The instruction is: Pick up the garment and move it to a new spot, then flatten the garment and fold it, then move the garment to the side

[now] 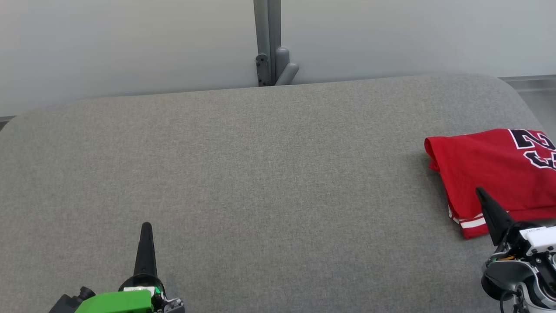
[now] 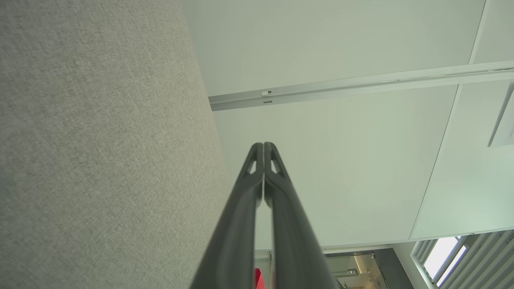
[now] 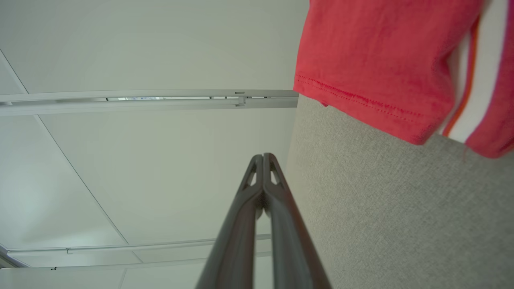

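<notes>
At the lower left of the head view the left gripper points up over the grey table. Its jaws are pressed together into one dark spike. In the left wrist view its fingers meet at the tips with nothing between them, and they touch neither cloth nor table.

The middle of the table is bare fabric. A grey post stands behind its far edge.

At the right, the red garment lies folded on the table, close to the right edge and partly cut off by the frame. It has white stripes at the near hem and dark numerals at the far corner.

The right gripper rises at the lower right, and its tip shows over the garment's near hem. In the right wrist view its fingers are likewise closed tip to tip and empty. There the hem lies off to one side, apart from them.
</notes>
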